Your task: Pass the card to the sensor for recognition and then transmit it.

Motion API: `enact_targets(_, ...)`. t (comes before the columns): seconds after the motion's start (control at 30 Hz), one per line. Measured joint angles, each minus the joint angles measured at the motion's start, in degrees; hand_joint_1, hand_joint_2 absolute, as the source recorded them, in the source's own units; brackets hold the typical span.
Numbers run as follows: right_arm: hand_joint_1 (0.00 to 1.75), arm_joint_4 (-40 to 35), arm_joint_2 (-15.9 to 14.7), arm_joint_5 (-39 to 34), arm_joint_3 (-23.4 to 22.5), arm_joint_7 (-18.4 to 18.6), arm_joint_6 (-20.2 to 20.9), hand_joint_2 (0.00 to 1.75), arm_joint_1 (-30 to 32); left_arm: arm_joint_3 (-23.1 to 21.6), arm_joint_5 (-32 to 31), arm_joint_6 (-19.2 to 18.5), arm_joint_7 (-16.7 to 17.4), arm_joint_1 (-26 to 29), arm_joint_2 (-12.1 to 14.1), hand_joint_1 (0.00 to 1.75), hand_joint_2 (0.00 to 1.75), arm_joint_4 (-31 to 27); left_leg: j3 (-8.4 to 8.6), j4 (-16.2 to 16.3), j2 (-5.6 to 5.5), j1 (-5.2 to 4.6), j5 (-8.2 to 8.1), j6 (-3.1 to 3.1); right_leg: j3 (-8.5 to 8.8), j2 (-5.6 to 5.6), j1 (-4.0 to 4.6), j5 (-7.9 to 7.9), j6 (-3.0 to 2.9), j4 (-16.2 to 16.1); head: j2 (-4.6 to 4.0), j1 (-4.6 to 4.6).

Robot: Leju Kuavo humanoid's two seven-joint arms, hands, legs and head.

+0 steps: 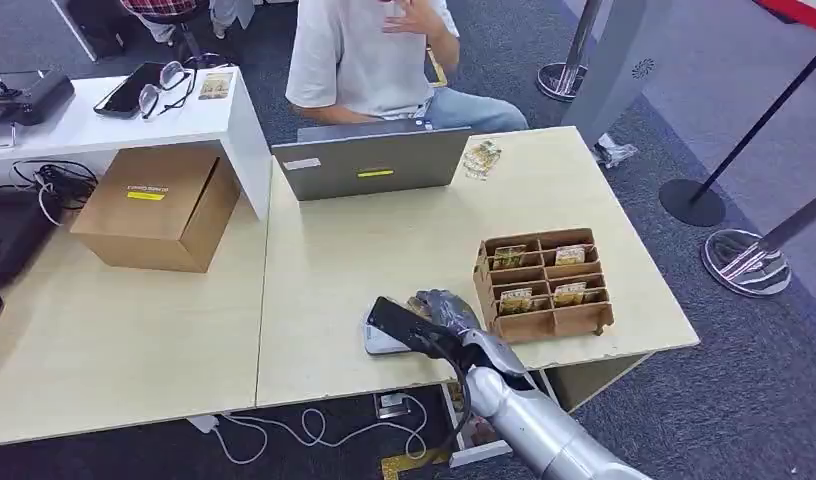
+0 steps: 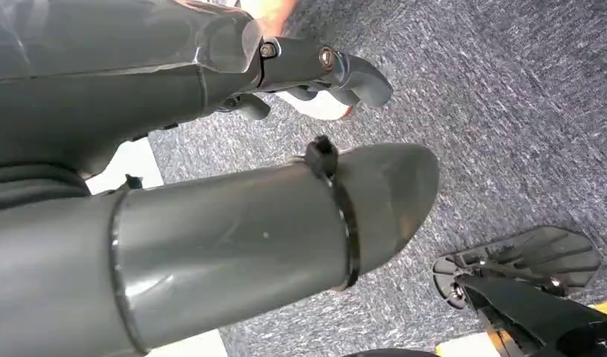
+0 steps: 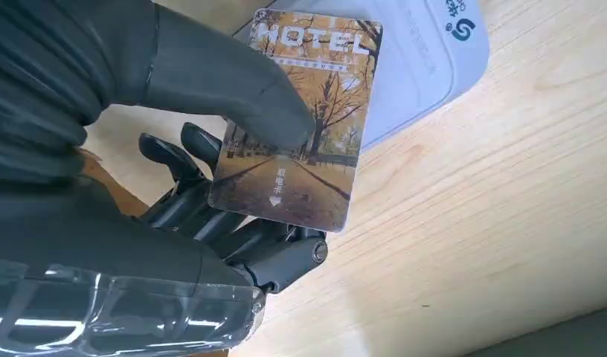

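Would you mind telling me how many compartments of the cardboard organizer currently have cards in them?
4. In the cardboard organizer, cards sit in the far-left, far-right, middle-left and middle-right compartments. The nearest row looks empty, though its walls may hide something.

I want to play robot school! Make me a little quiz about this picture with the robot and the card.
1. True or false: the right hand holds a card printed HOTEL.
2. What lies on the table just behind the held card?
A. a white sensor
B. a red cup
C. a banana
3. Fill in: more cards sit in the cardboard ______ near the table's right edge.

Key:
1. True.
2. A, the white sensor.
3. Organizer, a box with compartments.
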Motion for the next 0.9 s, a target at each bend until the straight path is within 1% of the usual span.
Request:
enact_targets(0.1, 1.75, 0.0, 0.0, 0.26, 0.0, 0.0, 0.09, 1.75, 0.01, -0.04, 0.0, -0.28, 0.0, -0.03, 0.02, 0.0, 0.0, 0.0, 0.01, 0.0, 0.0, 0.0, 0.0, 0.0, 0.0, 0.0, 0.0, 0.0, 0.0, 0.0, 0.0, -0.02)
enact_targets(0.23, 1.75, 0.0, 0.0, 0.46, 0.0, -0.02, 0.26, 1.75, 0.03, -0.44, -0.53, -2.17, 0.68, -0.6, 0.17, 0.0, 0.0, 0.0, 0.01, 0.0, 0.0, 0.0, 0.0, 0.0, 0.01, 0.0, 0.0, 0.01, 0.0, 0.0, 0.0, -0.02)
enact_targets(0.33, 1.75, 0.0, 0.0, 0.59, 0.0, -0.07, 0.31, 1.75, 0.08, -0.79, -0.63, -2.73, 0.85, -1.22, 0.26, 0.0, 0.0, 0.0, 0.01, 0.0, 0.0, 0.0, 0.0, 0.0, 0.01, 0.0, 0.0, 0.01, -0.01, 0.0, 0.0, 0.0)
enact_targets(0.47, 1.75, -0.02, 0.02, 0.77, 0.0, -0.28, 0.24, 1.75, 0.34, -1.22, -0.94, -5.03, 1.49, -2.02, 0.42, 0.0, 0.0, 0.0, 0.02, 0.0, 0.0, 0.0, 0.0, 0.0, 0.01, 0.0, 0.0, 0.01, -0.01, 0.0, 0.0, -0.02)
enact_targets(0.57, 1.75, 0.0, 0.33, 1.03, 0.0, -0.46, 0.2, 1.75, 0.69, -1.68, -1.27, -8.18, 1.99, -3.0, 0.5, 0.0, 0.0, 0.0, 0.01, 0.0, 0.0, 0.0, 0.0, 0.0, 0.01, 0.0, 0.0, 0.01, -0.01, 0.01, 0.0, -0.02)
enact_targets(0.67, 1.75, 0.0, 0.79, 1.14, 0.07, -0.44, 0.15, 1.75, 0.75, -2.32, -1.6, -10.03, 2.3, -4.02, 0.77, 0.0, 0.0, 0.0, 0.01, 0.0, 0.01, 0.0, 0.01, 0.0, 0.01, 0.0, 0.0, 0.01, -0.01, 0.01, 0.0, -0.02)
enact_targets(0.73, 1.75, 0.0, 0.98, 1.25, 0.04, -0.33, 0.17, 1.75, 0.75, -2.71, -2.14, -12.12, 2.4, -4.53, 1.07, 0.0, 0.0, 0.0, 0.02, 0.0, 0.01, 0.0, 0.01, 0.0, 0.01, 0.0, 0.0, 0.02, -0.01, 0.02, 0.0, -0.02)
enact_targets(0.9, 1.75, 0.92, 1.9, 2.01, -0.09, 0.22, 0.2, 1.75, 0.67, -5.24, -3.39, -22.35, 1.95, -6.26, 2.58, 0.0, 0.0, -0.72, 0.02, 0.0, 0.0, 0.01, 0.03, -0.03, 0.01, 0.0, 0.02, 0.02, -0.02, 0.03, 0.0, -0.02)
